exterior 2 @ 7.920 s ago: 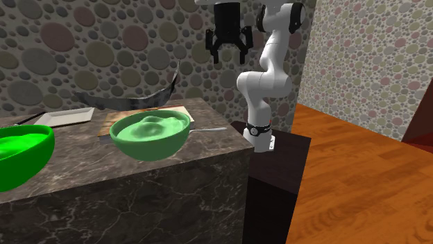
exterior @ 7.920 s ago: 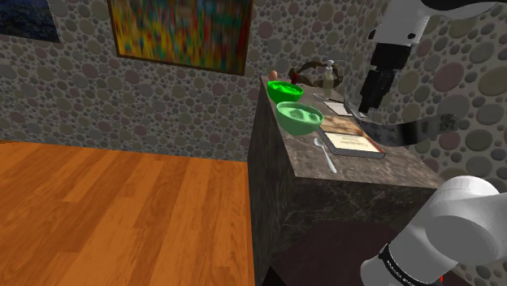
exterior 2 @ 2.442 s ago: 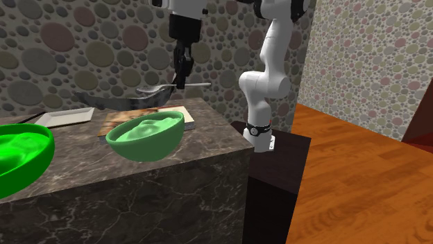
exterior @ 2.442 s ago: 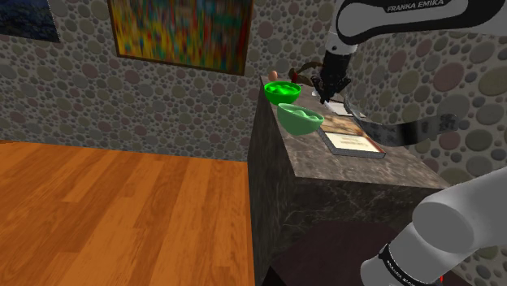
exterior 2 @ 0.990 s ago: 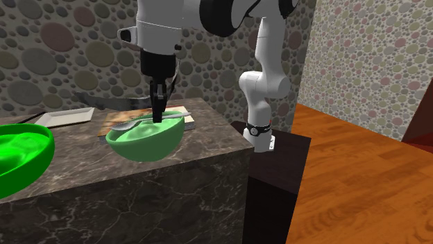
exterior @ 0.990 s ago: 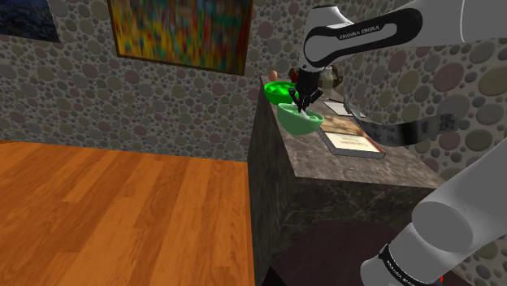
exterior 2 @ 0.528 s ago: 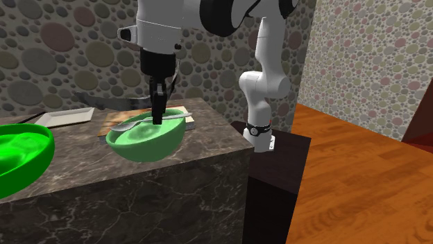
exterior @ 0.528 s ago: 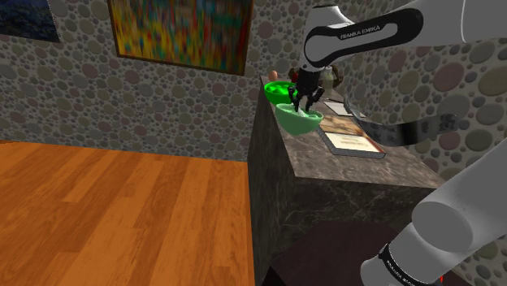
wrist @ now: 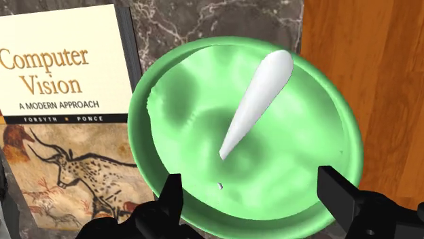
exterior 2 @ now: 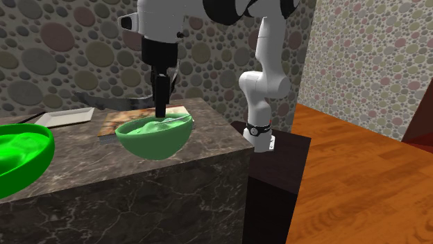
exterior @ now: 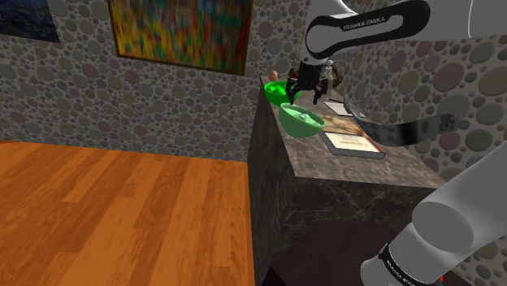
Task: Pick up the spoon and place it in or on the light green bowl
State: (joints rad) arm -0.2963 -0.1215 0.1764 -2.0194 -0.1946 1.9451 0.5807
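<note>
The light green bowl (exterior: pixel 301 122) stands on the dark marble counter (exterior: pixel 341 166) near its edge. A pale spoon (wrist: pixel 258 95) lies inside the bowl (wrist: pixel 343 136), leaning against its inner wall with one end at the rim. In the second exterior view the spoon (exterior 2: pixel 177 119) pokes out over the rim of the bowl (exterior 2: pixel 154 138). My gripper (wrist: pixel 253 190) hangs open just above the bowl, its fingers wide apart and touching nothing. It points straight down (exterior 2: pixel 162 107) over the bowl's middle (exterior: pixel 305 96).
A bright green bowl (exterior: pixel 283 89) stands behind the light one, also at the second exterior view's left (exterior 2: pixel 21 156). A book titled Computer Vision (wrist: pixel 61 102) lies beside the bowl. A white plate (exterior 2: pixel 66 116) and a bottle (exterior: pixel 327 77) stand further back. Wooden floor (exterior: pixel 122 211) lies below the counter's edge.
The gripper opened and let go of the spoon, which now rests in the light green bowl. The hand has risen a little, and the bowl shifted slightly.
</note>
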